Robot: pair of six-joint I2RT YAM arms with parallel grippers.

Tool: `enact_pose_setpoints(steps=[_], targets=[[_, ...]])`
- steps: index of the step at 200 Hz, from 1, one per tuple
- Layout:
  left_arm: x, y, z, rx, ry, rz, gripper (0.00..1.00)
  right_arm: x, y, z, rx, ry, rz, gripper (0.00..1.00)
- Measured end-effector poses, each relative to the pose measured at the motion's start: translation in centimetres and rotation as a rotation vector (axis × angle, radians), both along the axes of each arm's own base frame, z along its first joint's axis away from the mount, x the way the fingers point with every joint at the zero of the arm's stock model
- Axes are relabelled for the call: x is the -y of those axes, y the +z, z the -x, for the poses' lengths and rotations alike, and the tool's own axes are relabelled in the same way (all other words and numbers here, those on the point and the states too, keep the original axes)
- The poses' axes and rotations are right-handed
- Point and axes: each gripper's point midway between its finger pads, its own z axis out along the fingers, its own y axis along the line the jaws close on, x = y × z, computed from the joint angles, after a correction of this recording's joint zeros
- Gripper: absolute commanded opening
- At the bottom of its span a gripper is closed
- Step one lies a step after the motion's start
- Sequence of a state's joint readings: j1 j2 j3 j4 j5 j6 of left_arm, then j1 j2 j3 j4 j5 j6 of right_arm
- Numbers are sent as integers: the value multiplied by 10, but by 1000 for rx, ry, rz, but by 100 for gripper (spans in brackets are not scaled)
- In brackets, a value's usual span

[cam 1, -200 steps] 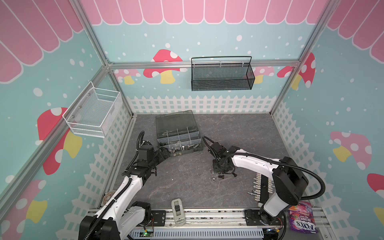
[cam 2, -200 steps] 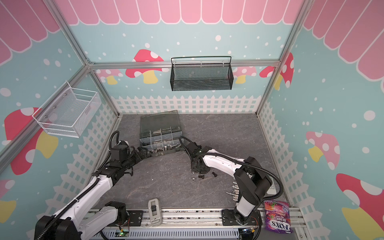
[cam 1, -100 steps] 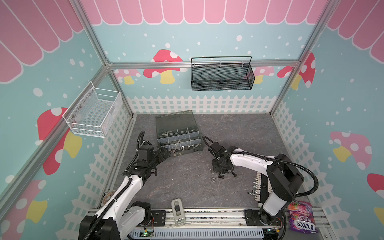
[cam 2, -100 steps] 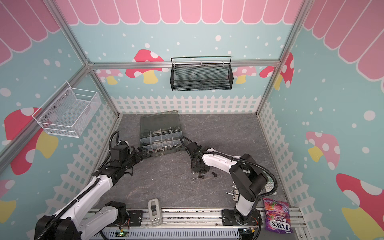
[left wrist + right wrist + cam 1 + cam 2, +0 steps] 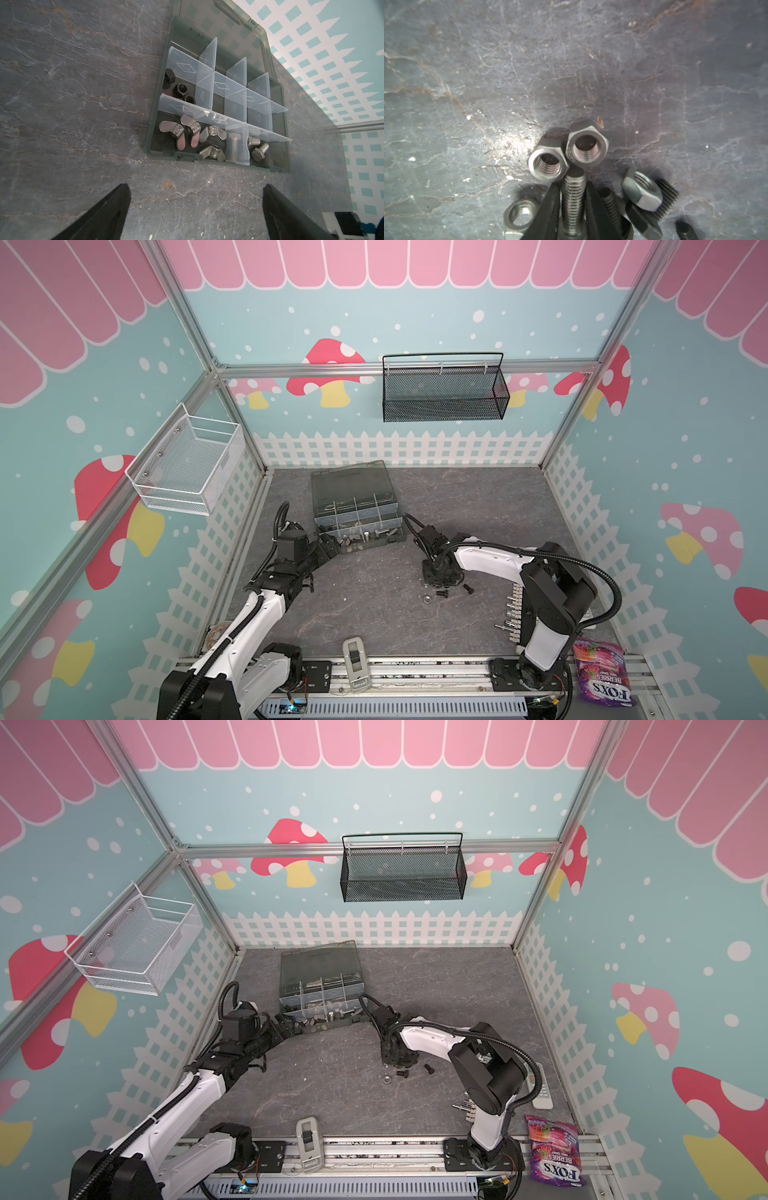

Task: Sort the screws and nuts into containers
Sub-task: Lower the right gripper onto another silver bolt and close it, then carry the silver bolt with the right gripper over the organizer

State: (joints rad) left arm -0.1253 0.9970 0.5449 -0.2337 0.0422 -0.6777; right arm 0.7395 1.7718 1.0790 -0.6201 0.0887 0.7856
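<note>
Grey tabletop [image 5: 374,626], both top views: organizer box [image 5: 349,485] left of centre, right gripper [image 5: 436,576] right of centre over loose screws [image 5: 441,593]; left wrist: left gripper [image 5: 195,209] spread wide, empty, facing wing nuts [image 5: 192,133] in a compartment [image 5: 160,143]; right wrist: fingers [image 5: 549,214] clamp a silver screw [image 5: 573,203] beside hex nuts [image 5: 547,164].

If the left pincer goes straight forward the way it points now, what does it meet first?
The left pincer would probably meet the organizer box front wall, before the wing nuts; height unclear.
</note>
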Motion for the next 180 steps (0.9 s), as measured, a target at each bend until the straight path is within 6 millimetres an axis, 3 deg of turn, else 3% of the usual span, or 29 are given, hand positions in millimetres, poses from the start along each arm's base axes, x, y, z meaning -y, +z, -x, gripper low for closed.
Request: enact_pose_setpoints(steps=[50, 102, 127, 180], targets=[[0, 0, 0, 0, 0, 0, 100, 0, -2, 0, -3, 26, 6, 13], [0, 0, 0, 2, 0, 0, 100, -3, 6, -2, 6, 54, 2, 7], [0, 2, 0, 8, 0, 0, 100, -17, 33, -16, 66, 79, -47, 6], [-1, 6, 0, 21, 3, 0, 100, -69, 118, -72, 296, 163, -201, 5]])
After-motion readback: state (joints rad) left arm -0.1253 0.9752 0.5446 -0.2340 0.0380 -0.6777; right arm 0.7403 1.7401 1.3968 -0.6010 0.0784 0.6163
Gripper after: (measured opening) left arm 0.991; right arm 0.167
